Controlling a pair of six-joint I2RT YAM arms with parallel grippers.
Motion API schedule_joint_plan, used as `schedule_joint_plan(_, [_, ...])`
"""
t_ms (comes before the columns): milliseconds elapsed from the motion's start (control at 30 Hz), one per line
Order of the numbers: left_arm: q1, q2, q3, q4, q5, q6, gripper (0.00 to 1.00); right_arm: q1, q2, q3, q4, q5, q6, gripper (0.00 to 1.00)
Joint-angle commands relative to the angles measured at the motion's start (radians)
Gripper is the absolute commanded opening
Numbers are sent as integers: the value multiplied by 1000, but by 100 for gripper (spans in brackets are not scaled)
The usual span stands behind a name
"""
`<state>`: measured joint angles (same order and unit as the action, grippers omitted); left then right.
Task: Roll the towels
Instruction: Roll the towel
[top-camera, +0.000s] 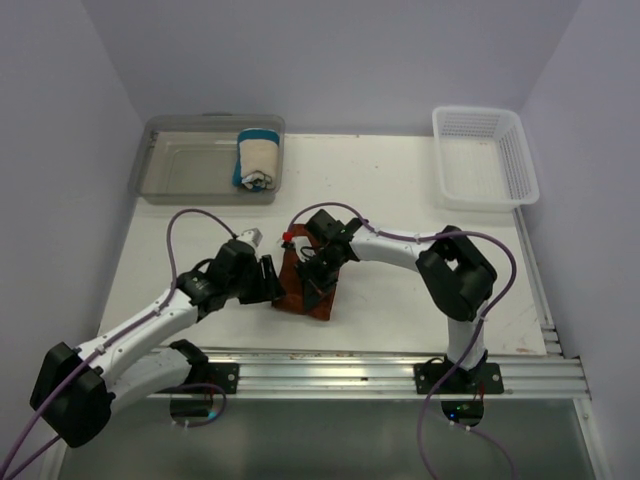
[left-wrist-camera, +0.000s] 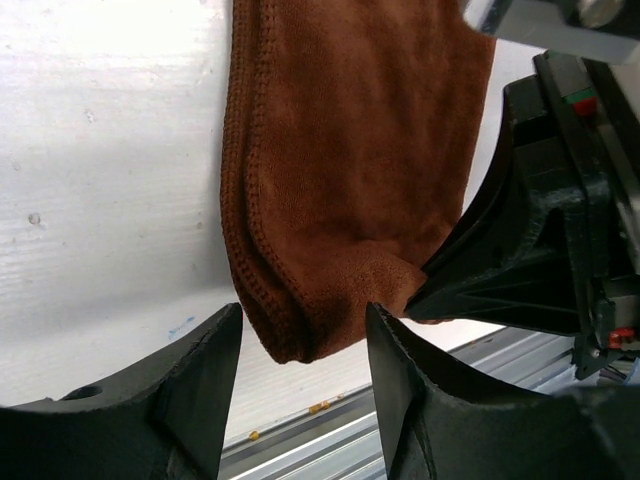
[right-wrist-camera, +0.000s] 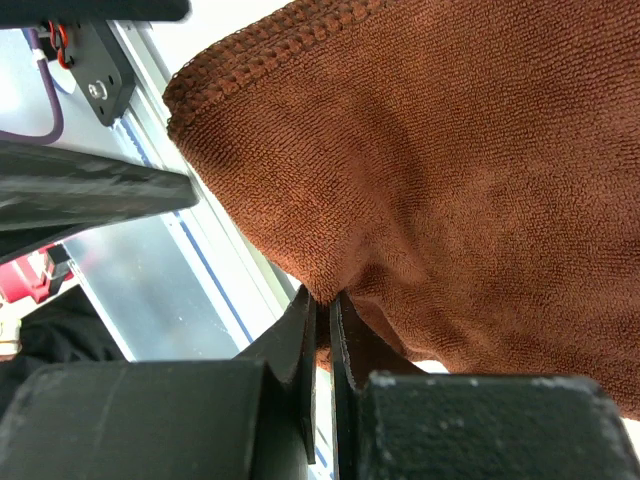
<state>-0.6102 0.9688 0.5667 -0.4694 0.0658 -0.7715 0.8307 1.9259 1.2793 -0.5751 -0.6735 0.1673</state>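
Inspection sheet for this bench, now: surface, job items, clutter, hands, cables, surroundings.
Surface: white table, faint marks.
Job's things: brown towel bunched mid-table between both hands; cream towel bundled inside the clear bin.
Clutter: white basket, far right corner.
Hands: left hand open, fingers either side of the brown towel's end; right hand shut on a fold of it.
Cables: purple cables loop along both arms.
Surroundings: plain walls; metal rail at near edge.

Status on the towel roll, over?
Left gripper open, jaws either side of brown towel corner. Right gripper shut on brown towel. Cream towel rolled, in clear bin. Nothing in the way seen.
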Motion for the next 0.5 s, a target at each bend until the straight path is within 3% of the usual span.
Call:
schedule_joint_plan(0, [-5,30,-25,81,40,-22,56,-2,-16,17,6,-17,14,0])
schedule_joint_plan(267, [-5,102,-22,114,54,-6,42,-2,-28,8,-2,8,18,0])
schedule_joint_plan(300, [-3,110,-22,112,52,-5,28,-2,-28,6,1,9,18,0])
schedule_joint_plan(400, [-3,116,-24,106,51,-8,0,-2,-33,2,4,14,18,0])
schedule_joint_plan(467, [-3,119,-22,89,42,-15,0,-1,-47,-1,6,44,20,1])
